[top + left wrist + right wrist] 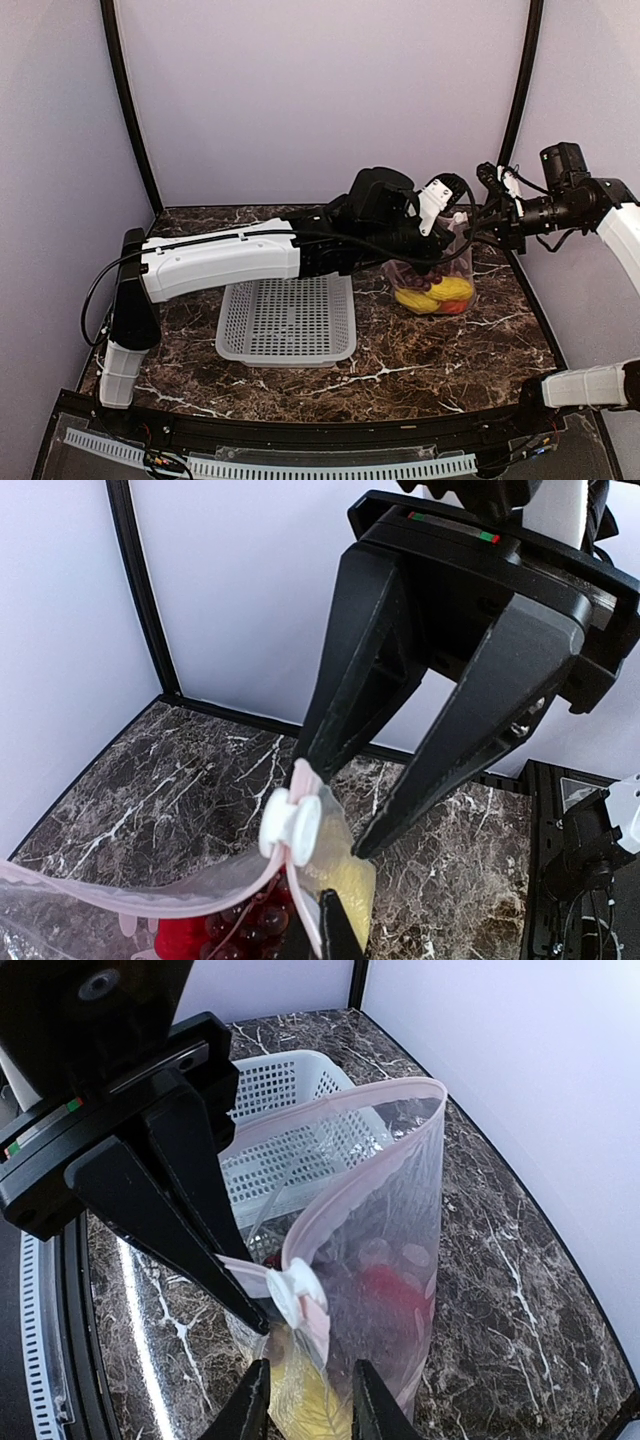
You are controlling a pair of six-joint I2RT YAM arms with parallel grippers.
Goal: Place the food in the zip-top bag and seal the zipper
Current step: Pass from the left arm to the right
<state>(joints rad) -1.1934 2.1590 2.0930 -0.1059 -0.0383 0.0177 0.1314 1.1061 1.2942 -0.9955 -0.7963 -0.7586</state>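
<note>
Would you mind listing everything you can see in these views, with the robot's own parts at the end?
zip-top bag: one, clear, standing upright at the back right of the table
zipper: one, whitish-pink strip, along the bag's mouth, mostly unsealed
slider: one, white, at one end of the zipper
food: several pieces, yellow, red and dark red, inside the bag; exact count hidden
basket: one, grey-white, perforated, near the table's middle
table: one, dark marble with white veins
walls: pale, enclosing the table
left gripper: one, black, shut on the zipper beside the slider
right gripper: one, black, open, fingers either side of the bag's edge below the slider
</note>
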